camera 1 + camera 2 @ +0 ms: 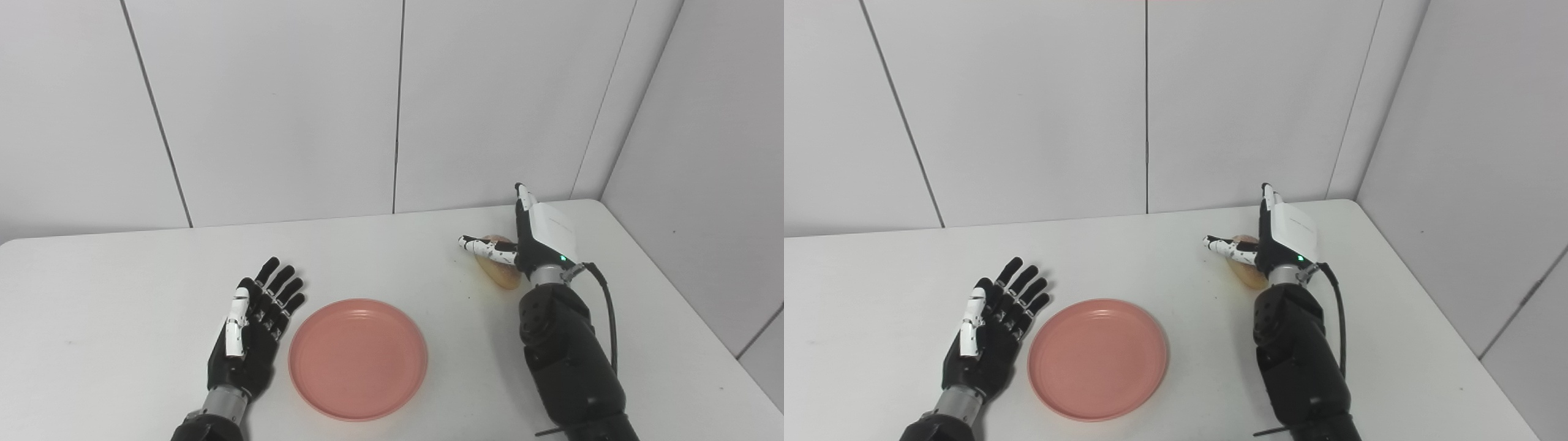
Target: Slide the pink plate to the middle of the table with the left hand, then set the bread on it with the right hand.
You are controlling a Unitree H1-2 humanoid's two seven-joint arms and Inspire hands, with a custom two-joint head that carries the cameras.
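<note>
Two hands frame the work on the white rectangular table (122, 294). The round pink plastic plate (358, 358) lies flat near the front edge, roughly midway across, so the slide looks finished as far as I can judge. The black left hand (254, 331) rests just beside the plate's left rim, palm up, fingers spread, holding nothing.

What matters next is the small tan oval piece of bread (502, 269). It lies on the table toward the far right, well apart from the plate, directly under and beside the black-and-white right hand (527, 236). That hand stands edge-on over it, fingers raised and thumb stretched leftward across the bread's top; it is spread wide, not yet clamped.

The bread's long axis seems to run from far-left to near-right, though the wrist hides part of it. The right hand is plainly nearer; the plate lies leftward and nearer the robot.
</note>
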